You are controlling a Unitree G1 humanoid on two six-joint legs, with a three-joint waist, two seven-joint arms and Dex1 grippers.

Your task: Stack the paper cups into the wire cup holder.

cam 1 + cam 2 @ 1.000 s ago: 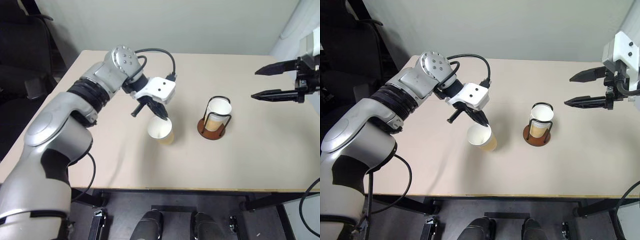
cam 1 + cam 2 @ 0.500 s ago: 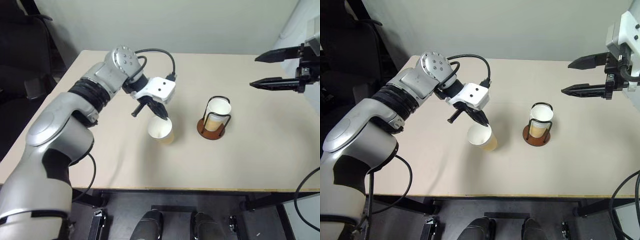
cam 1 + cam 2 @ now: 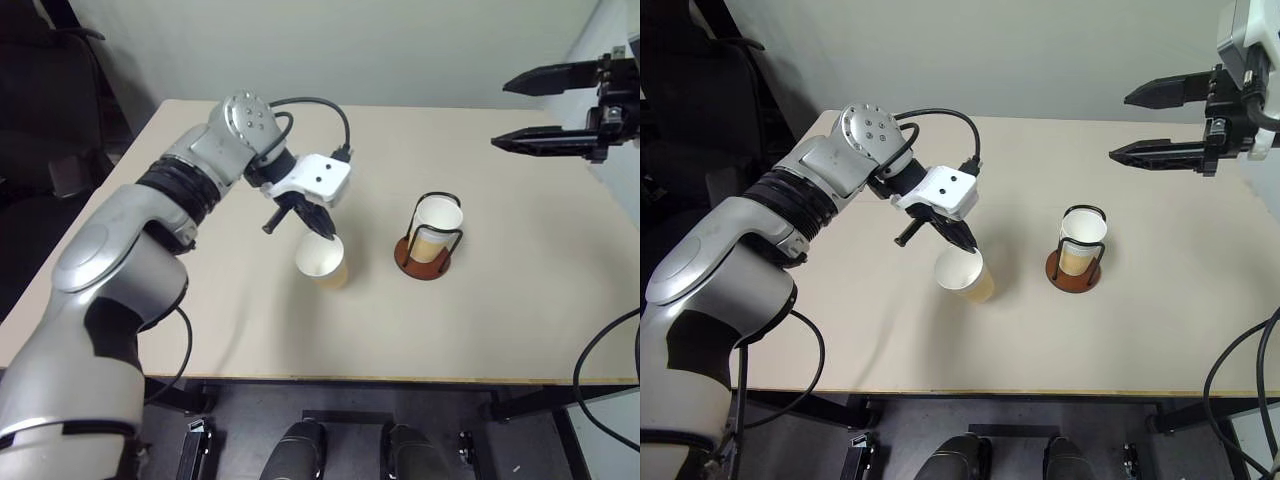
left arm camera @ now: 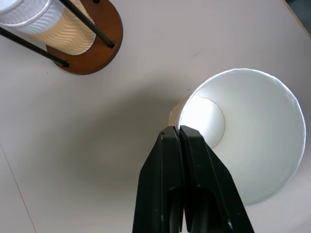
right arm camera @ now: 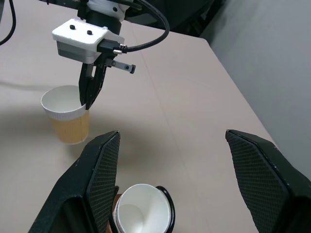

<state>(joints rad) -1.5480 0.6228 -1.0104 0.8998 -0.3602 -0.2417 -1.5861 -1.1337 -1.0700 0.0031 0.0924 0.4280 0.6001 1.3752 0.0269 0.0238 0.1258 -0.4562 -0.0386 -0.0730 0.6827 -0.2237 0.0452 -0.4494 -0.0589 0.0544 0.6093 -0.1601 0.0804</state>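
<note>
Cup transfer pending: left gripper point(image 3: 325, 236) pinched shut on the rim of the loose paper cup point(image 3: 322, 262), beside the wire cup holder point(image 3: 428, 243).
Holder already carries one cup. Right gripper point(image 3: 1124, 126) hangs spread, empty, well above the table point(image 3: 500, 320). Advisable: lift straight, centre over the loops, lower squarely before release.

Matt paper cup point(image 3: 321, 262) with ribbed tan band, thin black wire holder point(image 3: 428, 245) on glossy reddish-brown base.
</note>
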